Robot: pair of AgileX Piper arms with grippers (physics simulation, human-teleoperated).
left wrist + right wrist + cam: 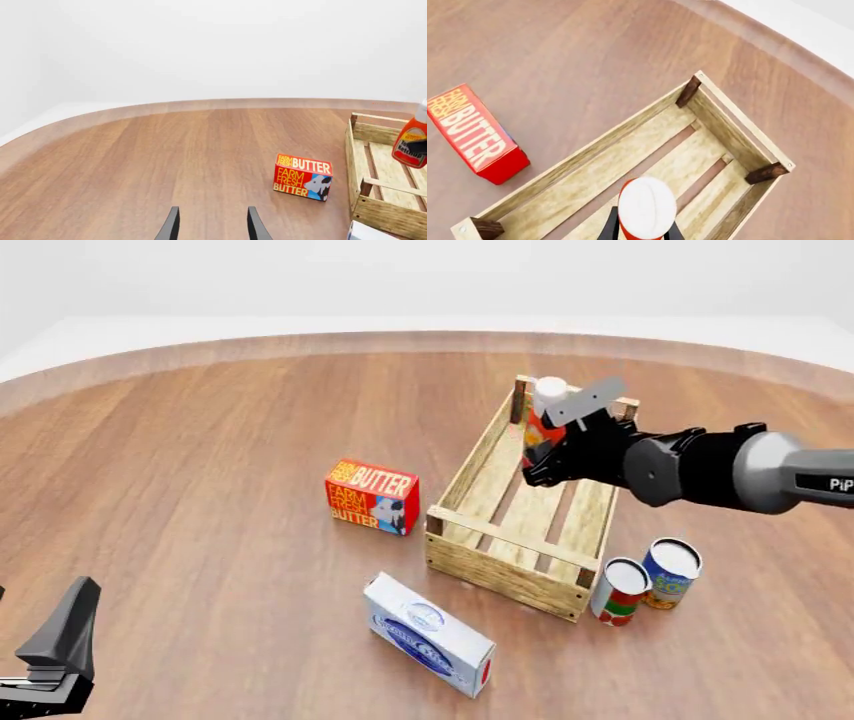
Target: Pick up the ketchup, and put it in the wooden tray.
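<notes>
Through my left wrist camera I see my left gripper point(212, 225) with its two dark fingers spread apart and nothing between them, low over the bare wooden table point(133, 160). Ahead of it stands the butter box point(303, 177), upright on the table just beside the near wall of the wooden tray point(380, 212), and over the tray's slats I can make out the ketchup point(413, 140), cut off at the picture's edge, with a dark finger across its label. A white corner of another box point(363, 232) shows just beside the tray's near corner. In the front view my right gripper point(545, 455) is pinching the ketchup upright, white cap up, over the far end of the tray; whether the bottle's base touches the slats I cannot tell. The rest of the tray's floor shows only its slats and a cross plank near its front end. Outside the tray, two cans stand near its near right corner: a red-and-white can point(619, 591) touching or nearly touching a blue-and-yellow can point(670, 574). A white and blue box point(427, 634) lies flat on the table in front of the tray. From my right wrist camera I look straight down on the white cap, my fingers point(608, 229) pressed to either side of the bottle, above the planks of the tray's far end.
</notes>
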